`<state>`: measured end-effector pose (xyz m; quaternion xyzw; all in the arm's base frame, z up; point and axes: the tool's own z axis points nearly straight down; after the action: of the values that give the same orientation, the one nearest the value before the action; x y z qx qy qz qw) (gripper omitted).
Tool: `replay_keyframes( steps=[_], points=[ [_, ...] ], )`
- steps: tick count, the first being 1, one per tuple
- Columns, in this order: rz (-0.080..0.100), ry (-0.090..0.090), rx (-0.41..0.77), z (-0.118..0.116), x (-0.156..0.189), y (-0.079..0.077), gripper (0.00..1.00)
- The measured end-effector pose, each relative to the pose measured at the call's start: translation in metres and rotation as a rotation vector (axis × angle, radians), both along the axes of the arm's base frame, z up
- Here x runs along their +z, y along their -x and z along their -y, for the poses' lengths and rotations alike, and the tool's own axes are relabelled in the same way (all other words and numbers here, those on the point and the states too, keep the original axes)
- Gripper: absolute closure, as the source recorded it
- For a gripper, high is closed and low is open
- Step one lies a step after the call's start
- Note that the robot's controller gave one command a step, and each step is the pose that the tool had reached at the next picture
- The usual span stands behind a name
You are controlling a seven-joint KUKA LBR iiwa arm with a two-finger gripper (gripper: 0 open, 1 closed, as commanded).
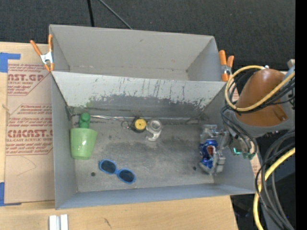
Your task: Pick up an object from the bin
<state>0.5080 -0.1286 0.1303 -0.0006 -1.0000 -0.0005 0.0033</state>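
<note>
Gripper: low by right wall, at blue-red obj.
Grip: cannot tell if spread or closed

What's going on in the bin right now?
The arm reaches in from the right, its gripper low at a blue shiny thing by the bin's right wall. Whether it has hold of it I cannot tell. A green cup, blue sunglasses and a yellow disc lie apart from it.
</note>
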Motion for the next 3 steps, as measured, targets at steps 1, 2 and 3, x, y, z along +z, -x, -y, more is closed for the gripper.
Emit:
replay_keyframes(
  steps=[1,2,3],
  points=[
    [0.015,-0.005,0.240,0.018,-0.059,-0.030,0.00],
    [0.010,-0.003,0.238,0.020,-0.060,-0.028,1.00],
    [0.014,0.003,0.275,0.017,0.065,0.014,1.00]
  ],
)
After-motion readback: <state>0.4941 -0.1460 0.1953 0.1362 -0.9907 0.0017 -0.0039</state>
